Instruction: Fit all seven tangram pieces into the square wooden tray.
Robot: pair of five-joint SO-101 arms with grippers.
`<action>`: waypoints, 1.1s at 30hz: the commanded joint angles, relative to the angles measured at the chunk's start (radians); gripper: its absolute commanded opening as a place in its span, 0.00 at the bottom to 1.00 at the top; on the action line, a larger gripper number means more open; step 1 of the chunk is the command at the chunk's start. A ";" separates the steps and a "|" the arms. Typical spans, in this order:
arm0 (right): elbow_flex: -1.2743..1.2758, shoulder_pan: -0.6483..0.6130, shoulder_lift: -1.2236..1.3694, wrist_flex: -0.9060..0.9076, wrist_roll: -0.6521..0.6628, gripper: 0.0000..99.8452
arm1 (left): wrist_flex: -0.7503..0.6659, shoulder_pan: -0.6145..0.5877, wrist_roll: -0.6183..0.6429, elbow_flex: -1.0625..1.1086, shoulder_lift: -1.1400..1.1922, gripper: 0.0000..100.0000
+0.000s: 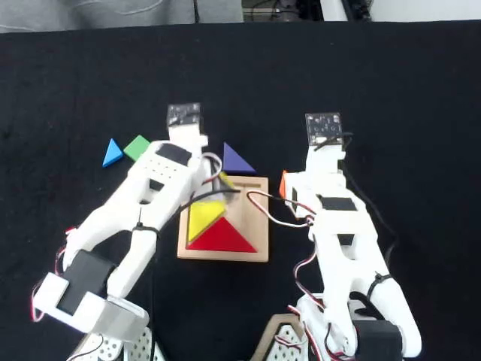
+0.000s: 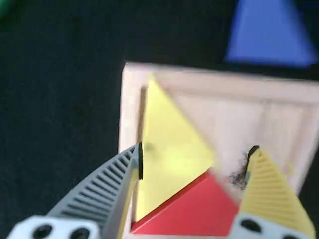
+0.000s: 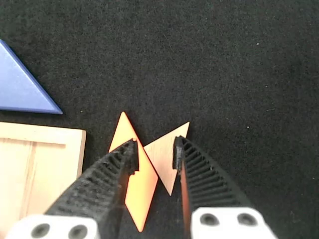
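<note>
Left claw wide over wooden tray, right claw narrow, black cloth beneath.

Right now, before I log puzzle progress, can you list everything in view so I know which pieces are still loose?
black table: 1, black, under everything
square wooden tray: 1, pale wood, table centre
yellow triangle: 1, yellow, inside tray, left part
red triangle: 1, red, inside tray, near edge
dark blue triangle: 1, dark blue, on table beyond tray
small light blue triangle: 1, light blue, on table left of tray
green square: 1, green, beside light blue triangle
orange parallelogram: 1, orange, on table right of tray
pale wooden triangle: 1, pale wood, beside parallelogram
left gripper: 1, grey and yellow fingers, open over tray
right gripper: 1, black fingers, open over parallelogram and pale triangle
</note>
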 commanded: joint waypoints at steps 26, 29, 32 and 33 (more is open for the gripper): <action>-0.067 0.107 -0.044 -0.021 -0.071 0.13 | 0.029 0.027 -0.084 -0.177 -0.008 0.34; -0.067 0.107 -0.044 -0.021 -0.071 0.13 | 0.077 0.016 -0.087 -0.139 -0.103 0.34; -0.067 0.106 -0.042 -0.021 -0.071 0.13 | 0.135 -0.031 -0.157 -0.113 -0.226 0.34; -0.067 0.106 -0.041 -0.021 -0.071 0.13 | 0.158 -0.054 -0.183 -0.108 -0.275 0.34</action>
